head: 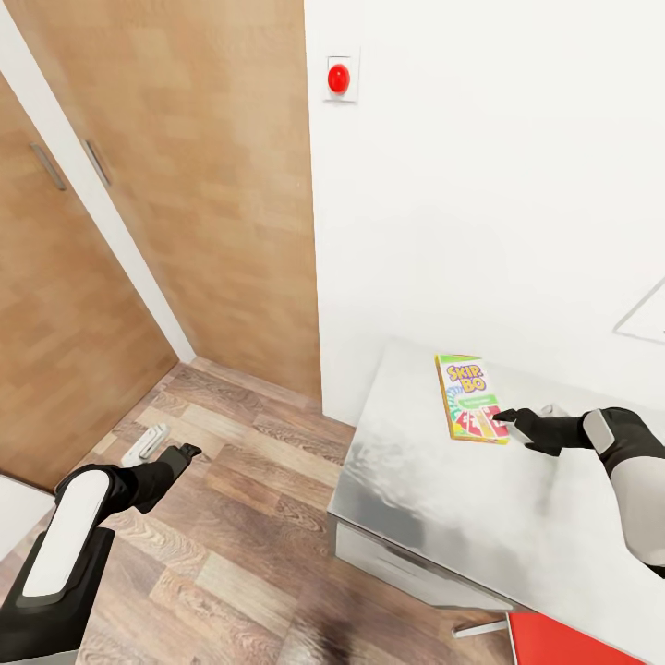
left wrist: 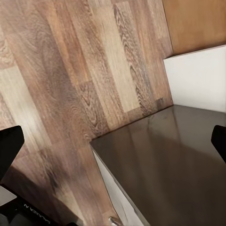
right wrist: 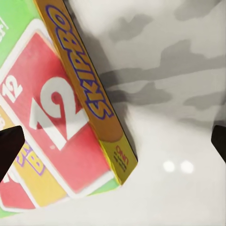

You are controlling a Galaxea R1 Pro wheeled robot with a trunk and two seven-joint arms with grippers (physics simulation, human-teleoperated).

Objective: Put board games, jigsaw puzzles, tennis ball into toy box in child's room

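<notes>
One board game, the yellow-green-red SKIP-BO box, lies flat on the light grey table close to the white wall. My right gripper hovers low at the box's near right corner, open. In the right wrist view the box's red "12" face and yellow side fill the space under the right gripper, whose fingertips stand wide apart over the table top. My left gripper hangs open above the wood floor, well left of the table, holding nothing.
Brown wardrobe doors fill the back left. A red round button sits high on the wall. A white drawer fronts the table, with a red chair beside it. The left wrist view shows plank floor and a dark glossy furniture top.
</notes>
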